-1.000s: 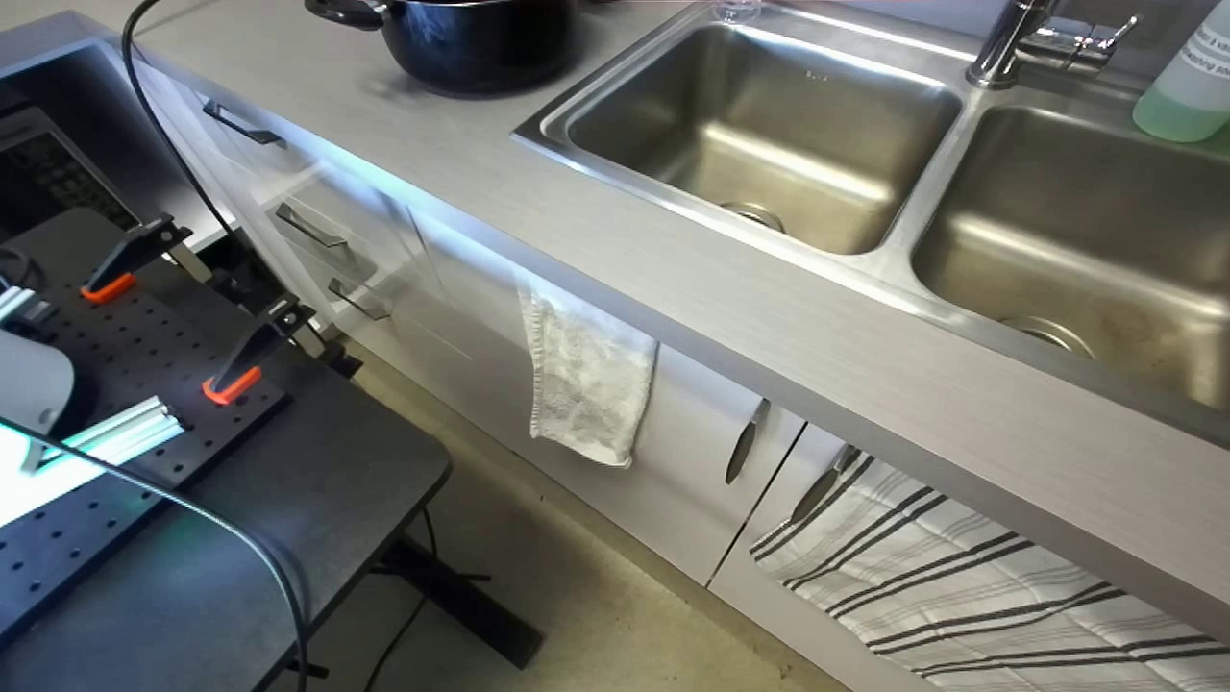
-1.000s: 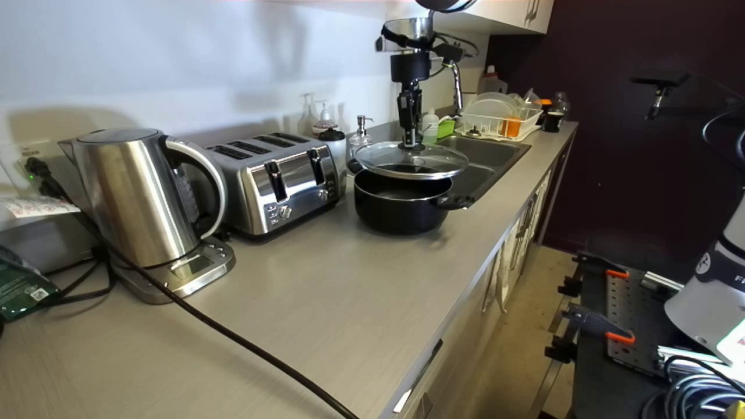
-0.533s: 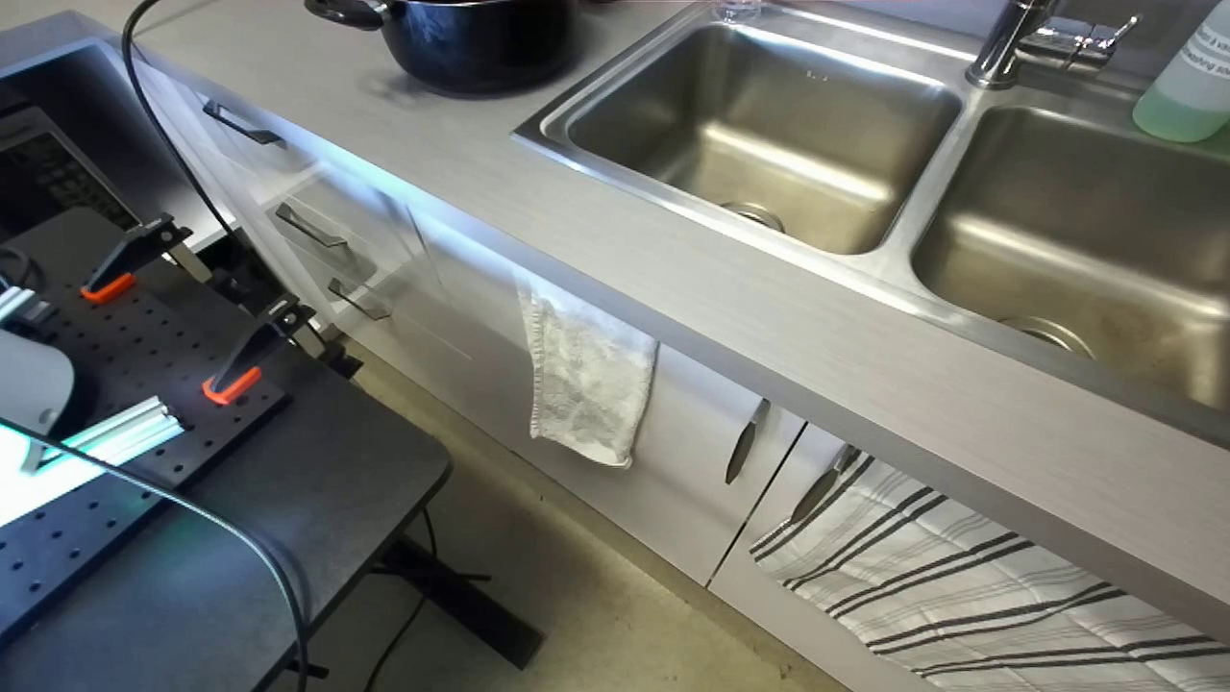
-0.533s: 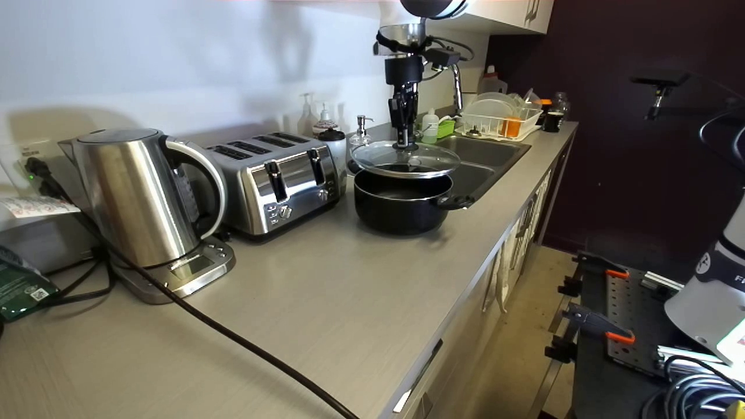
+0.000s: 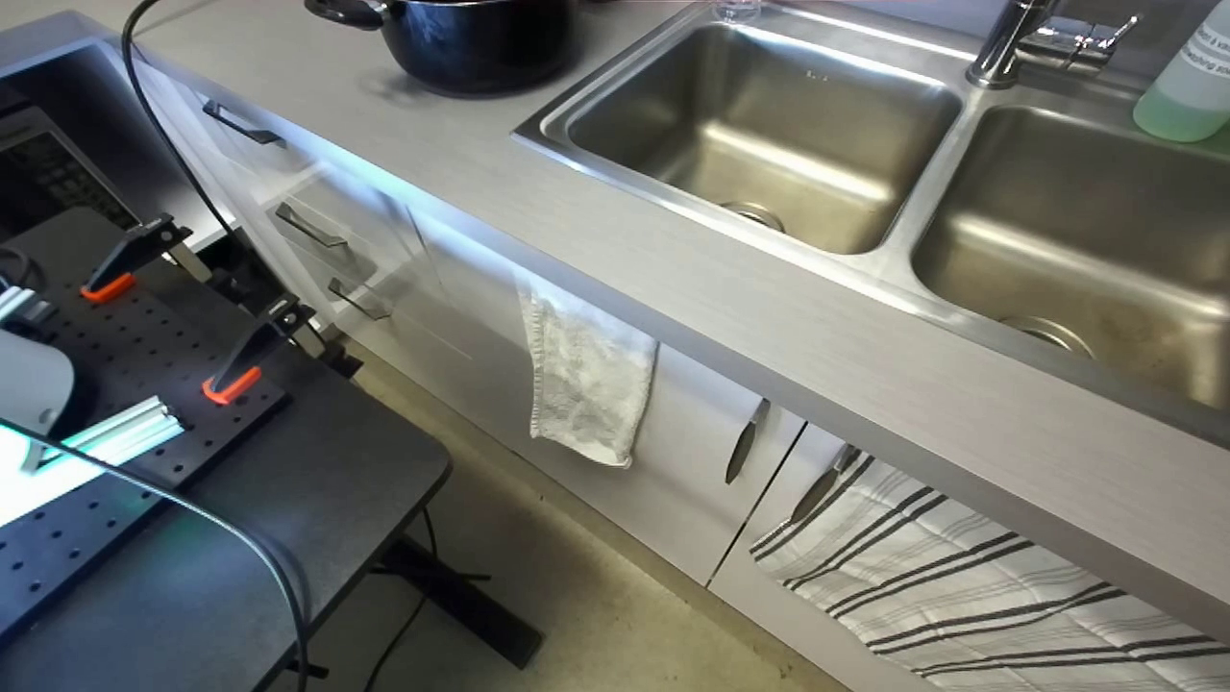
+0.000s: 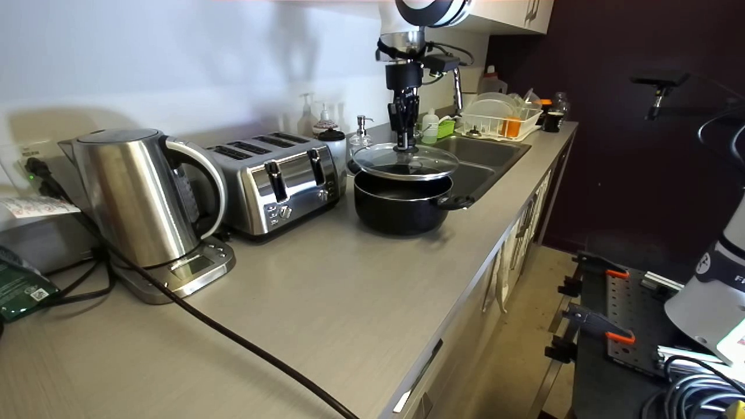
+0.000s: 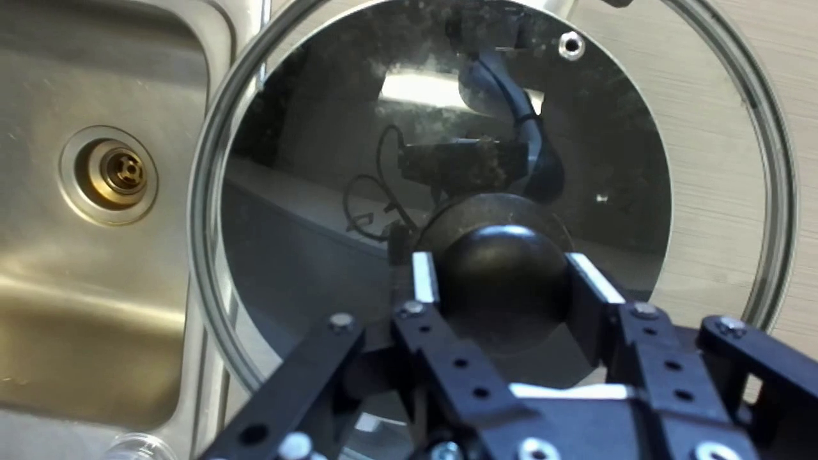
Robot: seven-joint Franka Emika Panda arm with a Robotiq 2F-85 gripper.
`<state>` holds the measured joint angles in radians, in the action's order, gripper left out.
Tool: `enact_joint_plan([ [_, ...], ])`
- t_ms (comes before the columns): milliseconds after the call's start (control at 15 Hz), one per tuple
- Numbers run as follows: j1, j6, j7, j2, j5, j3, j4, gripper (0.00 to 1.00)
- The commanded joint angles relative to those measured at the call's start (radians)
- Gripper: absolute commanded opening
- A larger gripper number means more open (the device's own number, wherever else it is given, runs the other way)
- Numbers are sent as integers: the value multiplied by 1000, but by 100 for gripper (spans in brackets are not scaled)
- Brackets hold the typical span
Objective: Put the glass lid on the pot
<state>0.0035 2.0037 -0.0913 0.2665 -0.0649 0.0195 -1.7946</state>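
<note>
Just above the pot [image 6: 398, 212], the glass lid [image 6: 375, 163] hangs almost level, with the pot's dark inside showing below its near edge. My gripper [image 6: 405, 145] comes straight down onto the lid's black knob. In the wrist view the gripper [image 7: 501, 278] is shut on that round knob, one finger pad on each side. The silvery rim of the lid [image 7: 776, 160] circles the dark pot [image 7: 281, 294], seen through the glass; the pot sits off toward the left within that rim. In an exterior view the pot [image 5: 476, 48] is cut by the top edge, and lid and gripper are out of view.
A steel toaster [image 6: 279, 180] and a kettle [image 6: 131, 198] stand beside the pot along the wall. The sink basin [image 7: 96, 287] borders the pot closely. A soap dispenser [image 6: 361, 137] stands behind it. A black cable [image 6: 250, 346] crosses the counter.
In an exterior view my gripper and the lid have shifted slightly left over the pot, then come down a little. The pot has stayed put and the grip is unchanged.
</note>
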Motion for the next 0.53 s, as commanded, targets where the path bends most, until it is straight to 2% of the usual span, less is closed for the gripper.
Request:
enact_joint_plan([
  [0,0,18,20,-4,-4,-9,5,25],
  [467,2,46,18,22,-9,-14,-10,25],
])
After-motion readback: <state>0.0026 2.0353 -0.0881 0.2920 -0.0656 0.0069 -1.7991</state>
